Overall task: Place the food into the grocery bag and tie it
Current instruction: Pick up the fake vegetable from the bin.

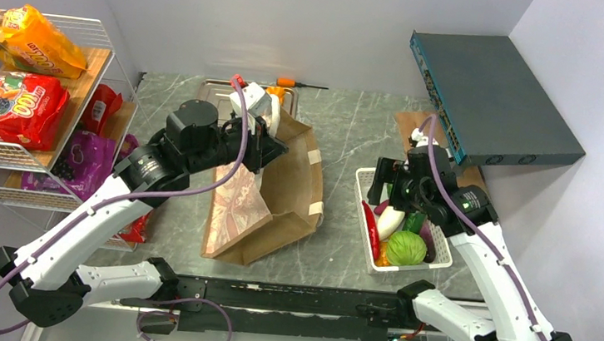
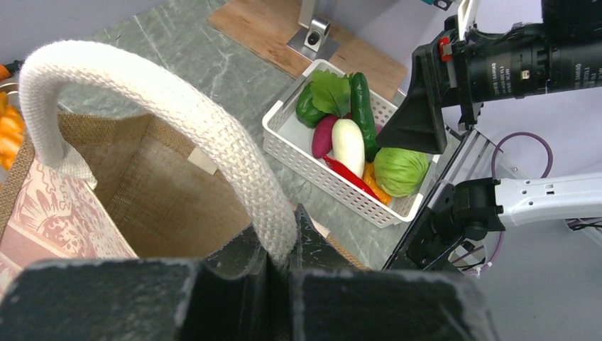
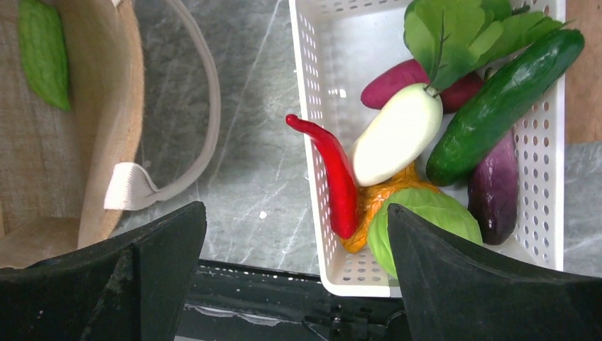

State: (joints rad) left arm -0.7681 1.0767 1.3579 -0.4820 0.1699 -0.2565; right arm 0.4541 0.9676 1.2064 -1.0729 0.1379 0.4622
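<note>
The brown grocery bag (image 1: 280,193) lies in the middle of the table with its mouth held open. My left gripper (image 2: 284,234) is shut on its white woven handle (image 2: 177,114), above the bag (image 1: 272,147). A green vegetable (image 3: 44,53) lies inside the bag. My right gripper (image 3: 291,213) stands wide open over the near end of the white basket (image 3: 312,85), holding nothing. The basket holds a red chili (image 3: 334,177), a light green cabbage (image 3: 426,213), an orange knobbly piece (image 3: 376,199), a white vegetable (image 3: 397,135) and a cucumber (image 3: 497,106). Orange (image 1: 23,35) and red (image 1: 8,105) snack packets sit on the left shelf.
A wire shelf (image 1: 94,34) stands at the left edge. A metal tray (image 1: 223,92) and an orange-handled screwdriver (image 1: 299,82) lie at the back. A dark flat box (image 1: 490,97) overhangs the back right, above a wooden board (image 1: 412,123).
</note>
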